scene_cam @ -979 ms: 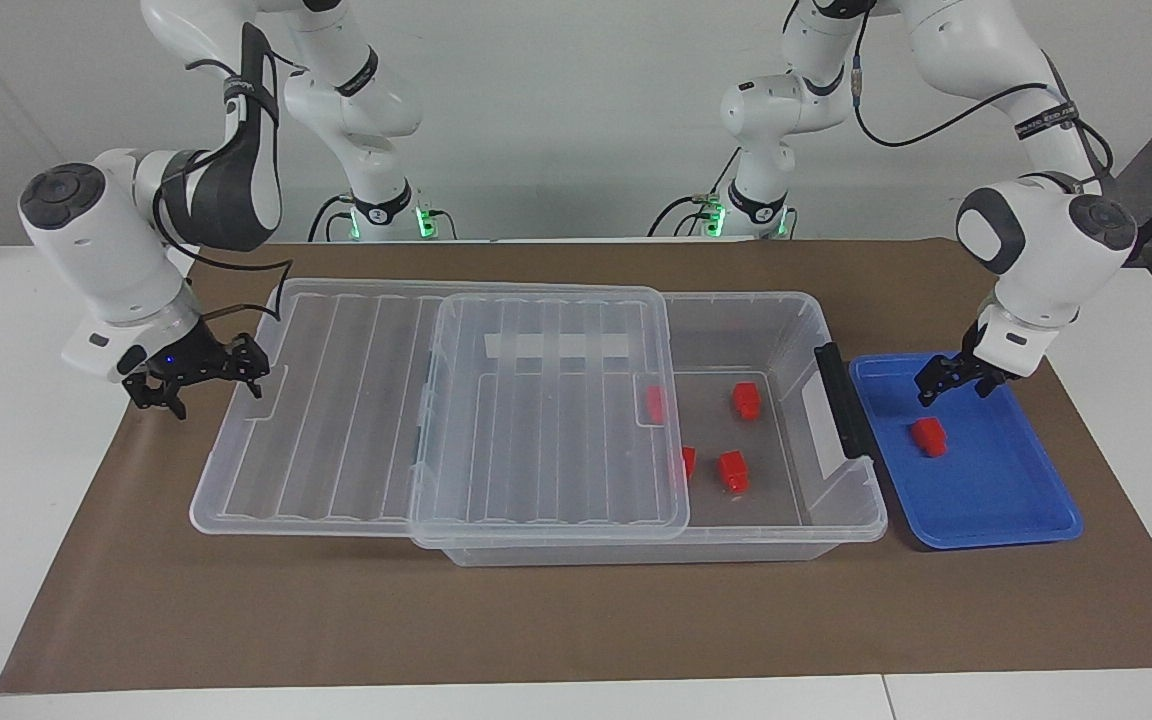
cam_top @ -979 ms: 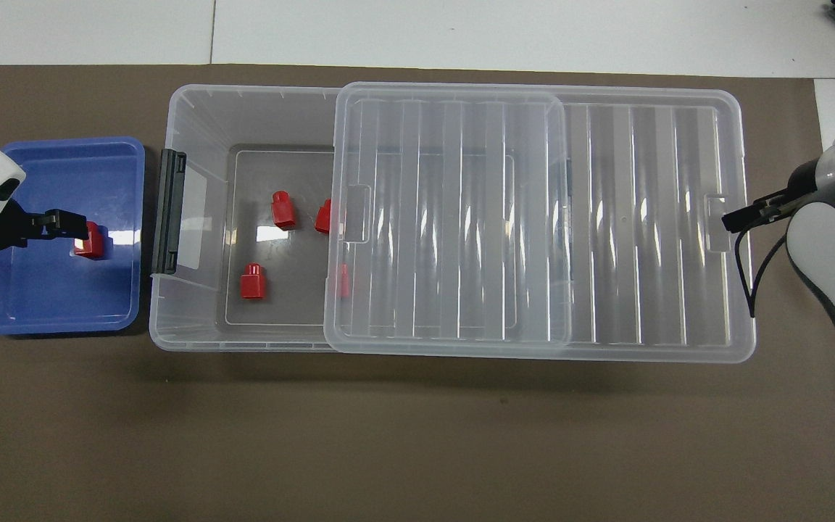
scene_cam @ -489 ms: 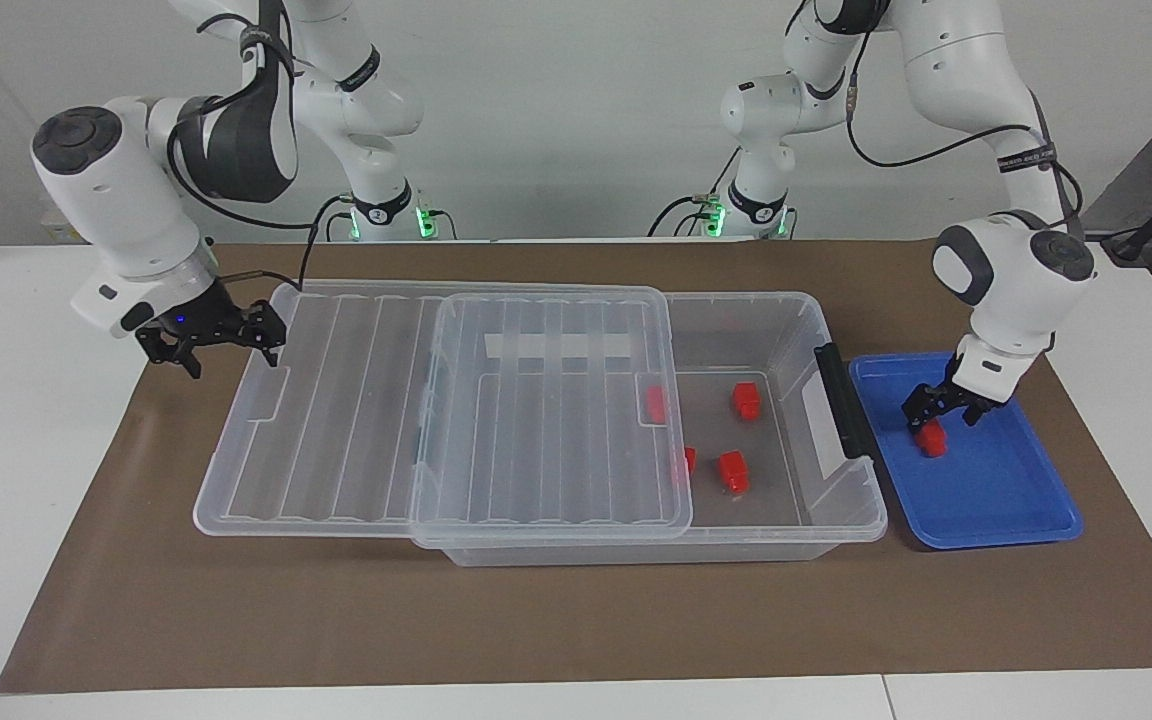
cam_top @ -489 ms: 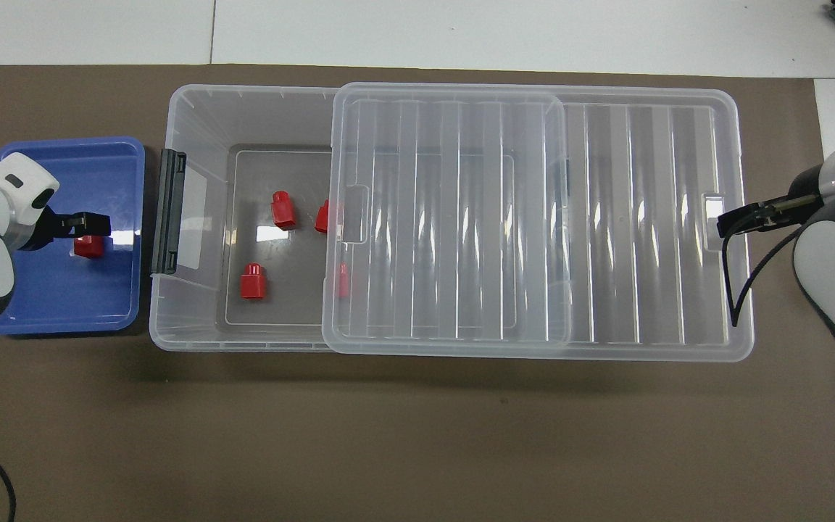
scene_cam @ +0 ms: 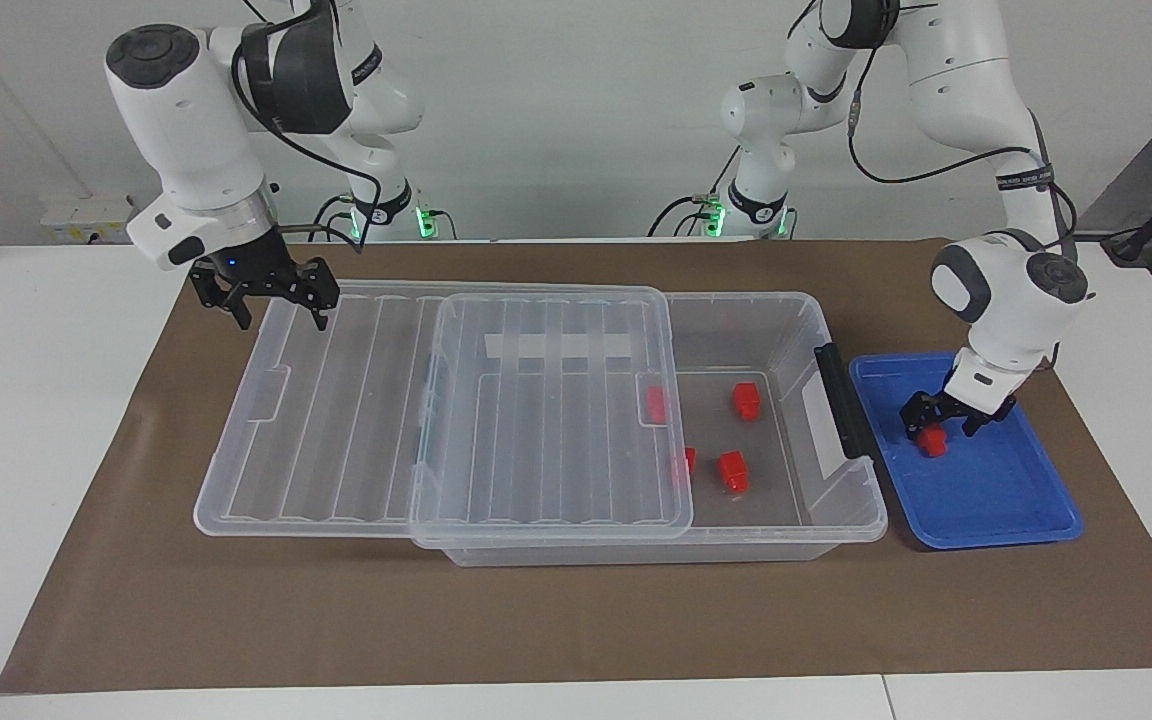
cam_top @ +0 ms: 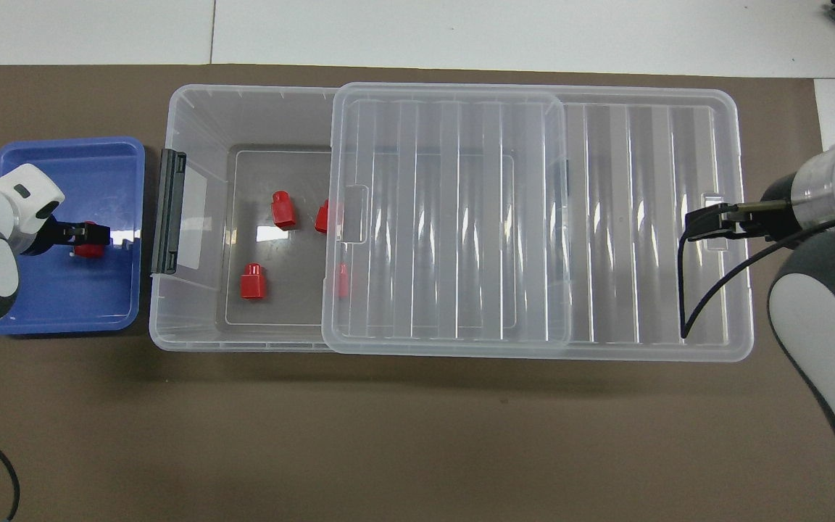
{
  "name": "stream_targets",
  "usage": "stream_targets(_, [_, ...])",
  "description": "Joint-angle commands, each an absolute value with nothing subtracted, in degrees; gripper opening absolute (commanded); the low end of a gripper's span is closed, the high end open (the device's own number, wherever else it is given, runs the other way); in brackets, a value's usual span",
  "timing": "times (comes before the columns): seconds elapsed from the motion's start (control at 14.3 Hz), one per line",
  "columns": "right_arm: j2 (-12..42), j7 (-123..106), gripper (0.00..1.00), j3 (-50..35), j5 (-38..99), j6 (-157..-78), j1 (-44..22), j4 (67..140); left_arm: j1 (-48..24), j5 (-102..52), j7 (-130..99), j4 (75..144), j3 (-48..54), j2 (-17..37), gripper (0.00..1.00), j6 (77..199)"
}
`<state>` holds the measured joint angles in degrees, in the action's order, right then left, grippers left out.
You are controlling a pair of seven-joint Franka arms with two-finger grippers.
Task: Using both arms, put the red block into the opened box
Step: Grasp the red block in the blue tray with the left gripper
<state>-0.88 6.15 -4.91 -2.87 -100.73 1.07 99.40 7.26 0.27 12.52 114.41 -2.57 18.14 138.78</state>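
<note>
Your right arm has swung up and in: a moment ago its right gripper (scene_cam: 266, 300) hung low off the end of the lid (scene_cam: 336, 410), and now it is up over the lid's end, the one toward the right arm's end of the surface (scene_cam: 536, 620), with its fingers wide open and holding nothing. The lid stays slid back, so the box (scene_cam: 796, 330) is open at its handle end, and that means you have room to drop a block in. Four red blocks lie inside already, two of them partly under the lid. Your left arm has come down into the blue tray (scene_cam: 1016, 510), which sits beside the box's handle end. Its left gripper (scene_cam: 942, 425) was above the block (scene_cam: 931, 441) before; now its open fingers stand on each side of it, not yet squeezing. So the pick-up looks about to start. The block sits low and flat in the tray. You cannot tell from here which way its long side points.
</note>
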Motion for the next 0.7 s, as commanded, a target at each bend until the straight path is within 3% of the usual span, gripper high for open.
stream_targets(0.0, [-1.41,8.95,1.0,-5.1,-2.37,-95.91,1.32,95.03,7.73,-0.18,13.89,115.66,-2.29,17.84,1.0,140.09])
stream_targets(0.21, [-0.71,11.42,1.0,-5.1,-2.11,-90.99,1.23,89.41,7.73,-0.26,13.8,116.37,-2.37,18.02,0.91,141.06])
stream_targets(0.35, [-0.26,11.51,1.0,-5.1,-1.58,-87.9,1.32,86.67,7.65,-0.26,13.45,116.63,-2.29,18.02,0.77,141.33])
stream_targets(0.49, [-0.44,11.6,1.0,-5.1,-1.67,-87.36,1.49,87.18,7.56,-0.26,13.36,116.63,-2.29,18.02,0.39,140.98])
stream_targets(0.63, [-1.32,10.9,1.0,-5.01,-1.67,-87.36,1.84,89.03,7.47,-0.35,13.27,116.54,-2.29,18.02,0.09,140.45])
